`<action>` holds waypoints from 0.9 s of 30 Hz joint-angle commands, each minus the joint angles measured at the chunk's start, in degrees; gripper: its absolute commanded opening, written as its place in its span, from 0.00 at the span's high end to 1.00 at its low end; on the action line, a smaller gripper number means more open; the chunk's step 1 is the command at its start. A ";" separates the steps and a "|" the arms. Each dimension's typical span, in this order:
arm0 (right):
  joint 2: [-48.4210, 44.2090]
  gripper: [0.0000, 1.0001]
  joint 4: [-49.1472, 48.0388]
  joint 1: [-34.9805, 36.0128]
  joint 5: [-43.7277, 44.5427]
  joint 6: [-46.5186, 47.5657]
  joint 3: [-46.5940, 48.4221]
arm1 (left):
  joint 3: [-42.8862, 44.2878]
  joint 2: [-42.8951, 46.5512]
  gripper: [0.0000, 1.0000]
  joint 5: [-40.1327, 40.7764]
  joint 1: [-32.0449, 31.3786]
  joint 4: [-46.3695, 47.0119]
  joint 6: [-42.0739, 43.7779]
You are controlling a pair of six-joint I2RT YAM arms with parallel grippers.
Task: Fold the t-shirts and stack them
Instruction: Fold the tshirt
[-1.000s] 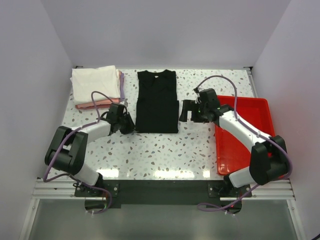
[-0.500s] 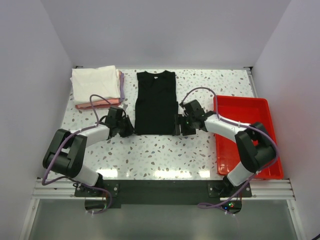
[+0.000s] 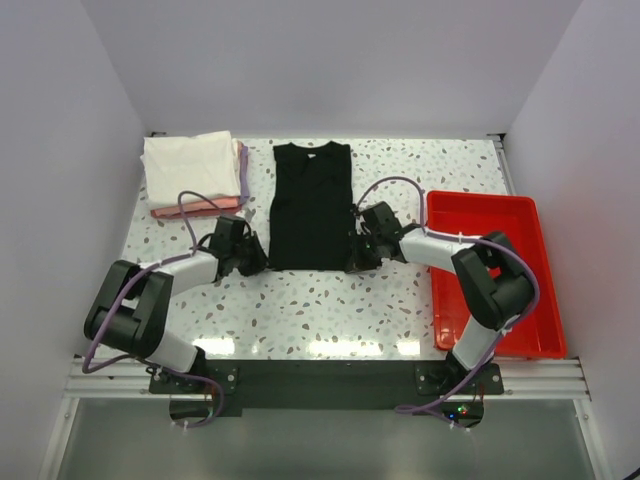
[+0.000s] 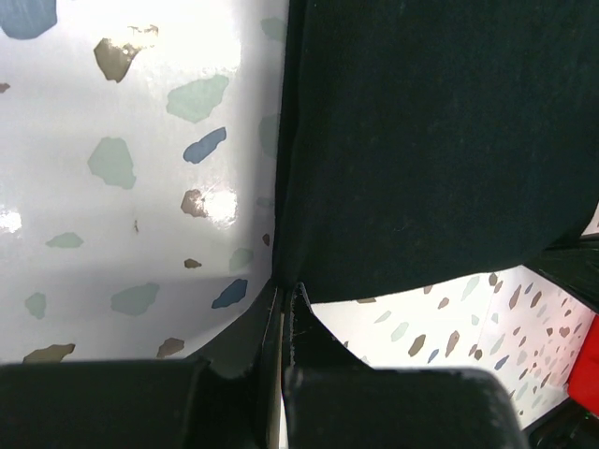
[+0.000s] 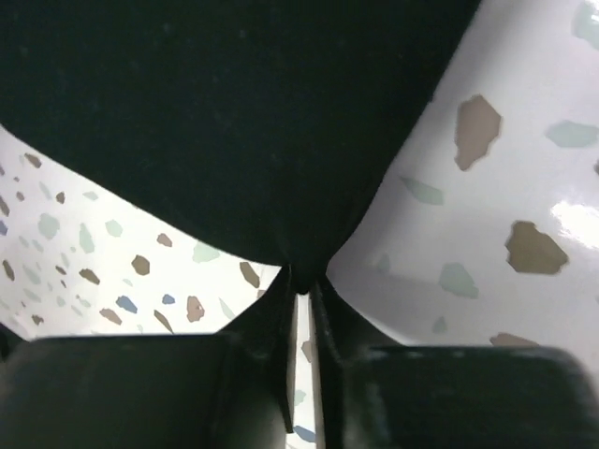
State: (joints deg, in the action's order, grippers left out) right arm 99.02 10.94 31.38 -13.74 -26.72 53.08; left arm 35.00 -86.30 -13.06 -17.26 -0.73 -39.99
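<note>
From above, the tips of the left gripper (image 3: 258, 258) and right gripper (image 3: 354, 256) are too small to make out against the black shirt (image 3: 313, 205). Both wrist views crop that shirt. The white tee (image 3: 190, 168) hides all but slivers of the pink tee (image 3: 185, 211) and lavender tee (image 3: 245, 178).

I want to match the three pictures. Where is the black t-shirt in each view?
Top external: the black t-shirt lies flat at the centre.
Left wrist: it fills the upper right, one corner at lower centre.
Right wrist: it fills the top, one corner at lower centre.
Shared landmark: the speckled table.
</note>
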 commanded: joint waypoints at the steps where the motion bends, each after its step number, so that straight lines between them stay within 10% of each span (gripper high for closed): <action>1: 2.14 1.00 -1.89 0.35 -5.68 1.49 0.62 | -1.95 1.57 1.00 0.58 0.21 -0.41 -0.62; 27: -29.84 1.00 35.63 6.15 -31.60 8.35 3.34 | 2.08 51.23 1.00 5.32 0.21 -42.40 -3.25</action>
State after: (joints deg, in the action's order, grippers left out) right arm 73.21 37.85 37.41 -38.35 -20.69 53.25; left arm 31.81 -38.09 -11.40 -17.43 -35.11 -42.92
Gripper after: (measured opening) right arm 0.022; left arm 0.019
